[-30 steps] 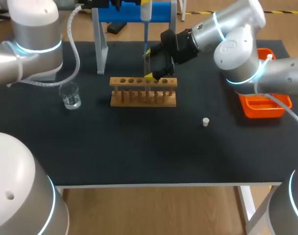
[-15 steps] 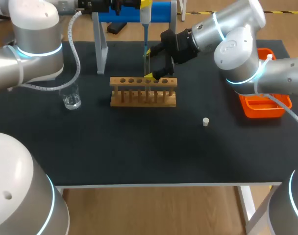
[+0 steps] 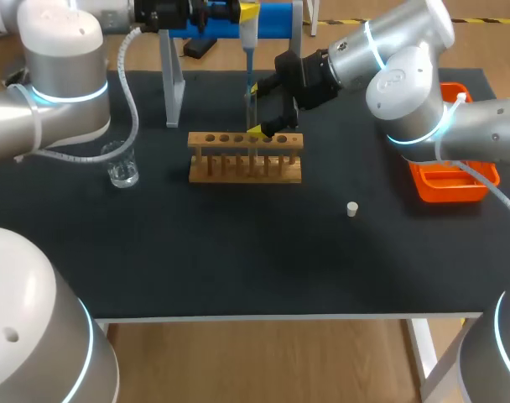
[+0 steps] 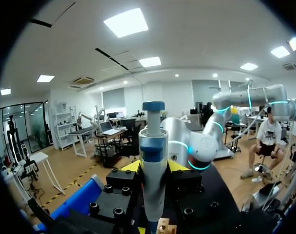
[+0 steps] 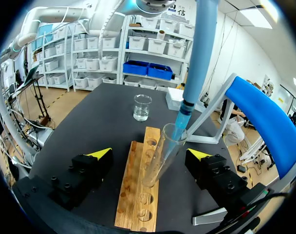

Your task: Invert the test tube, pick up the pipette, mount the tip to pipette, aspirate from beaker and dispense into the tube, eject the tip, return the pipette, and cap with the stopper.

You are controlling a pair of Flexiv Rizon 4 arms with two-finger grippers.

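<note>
My left gripper (image 3: pixel 243 10) (image 4: pixel 154 166) is shut on the white and blue pipette (image 4: pixel 153 146), which hangs upright high above the rack. The pipette's tip (image 5: pixel 179 122) reaches down into the mouth of the glass test tube (image 5: pixel 163 158) (image 3: pixel 250 105). That tube stands slightly tilted in the wooden rack (image 3: pixel 245 157) (image 5: pixel 138 195). My right gripper (image 3: pixel 254 109) (image 5: pixel 149 153) is open, one finger on each side of the tube and clear of it. The beaker (image 3: pixel 121 165) (image 5: pixel 142 107) sits left of the rack. The small white stopper (image 3: pixel 352 208) lies to the rack's right.
The blue pipette stand (image 3: pixel 272 18) on grey legs (image 3: pixel 171 75) rises right behind the rack. An orange tray (image 3: pixel 446 180) sits at the table's right edge under my right arm.
My right gripper has stayed still around the tube. My left arm has shifted a little with the pipette still over the tube.
</note>
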